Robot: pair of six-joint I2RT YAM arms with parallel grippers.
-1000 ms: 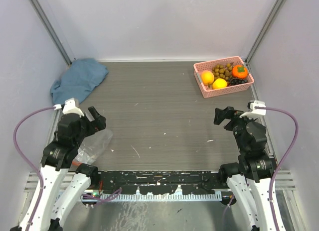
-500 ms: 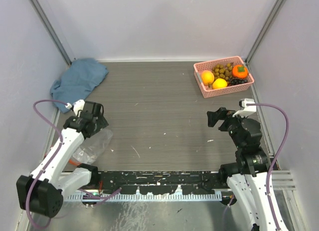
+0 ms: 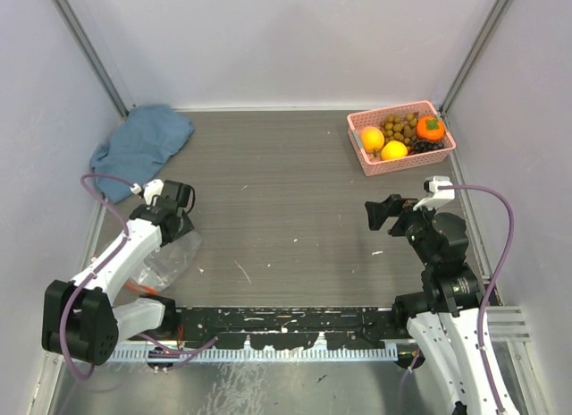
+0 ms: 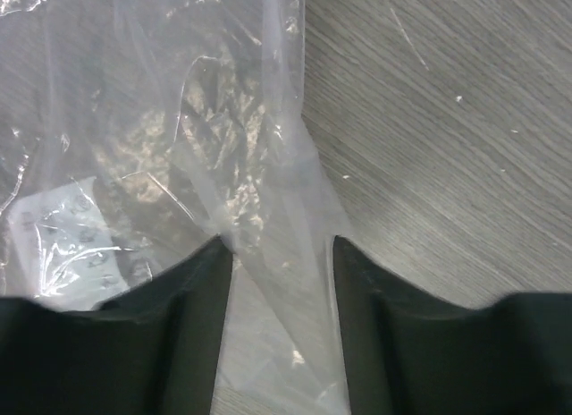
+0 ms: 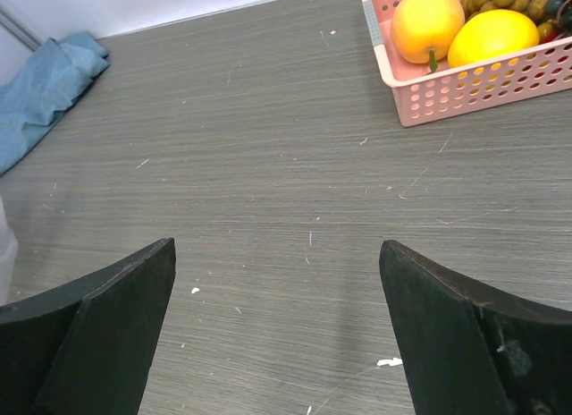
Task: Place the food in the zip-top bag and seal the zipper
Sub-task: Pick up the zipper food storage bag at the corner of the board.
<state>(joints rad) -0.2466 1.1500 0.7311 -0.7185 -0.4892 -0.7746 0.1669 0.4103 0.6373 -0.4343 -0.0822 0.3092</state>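
The clear zip-top bag (image 3: 165, 258) lies crumpled at the near left, and a bit of its orange-red zipper (image 3: 140, 292) shows at its near end. My left gripper (image 3: 177, 227) points down onto the bag's far edge. In the left wrist view a fold of the bag (image 4: 179, 147) runs between the half-narrowed jaws of the left gripper (image 4: 281, 245), which still stand apart. The food sits in the pink basket (image 3: 393, 163): a peach-coloured fruit (image 3: 372, 139), a yellow one (image 3: 394, 150), an orange one with a green top (image 3: 430, 128) and grapes (image 3: 399, 127). My right gripper (image 3: 380, 214) hovers open and empty over bare table.
A blue cloth (image 3: 143, 142) is bunched at the far left corner. The right wrist view shows the basket (image 5: 474, 84) ahead to the right and the cloth (image 5: 45, 84) at the left edge. Grey walls close in the table on three sides.
My left arm reached forward and down onto the bag, and its jaws narrowed around a fold of plastic. The right gripper drifted slightly left, still open.
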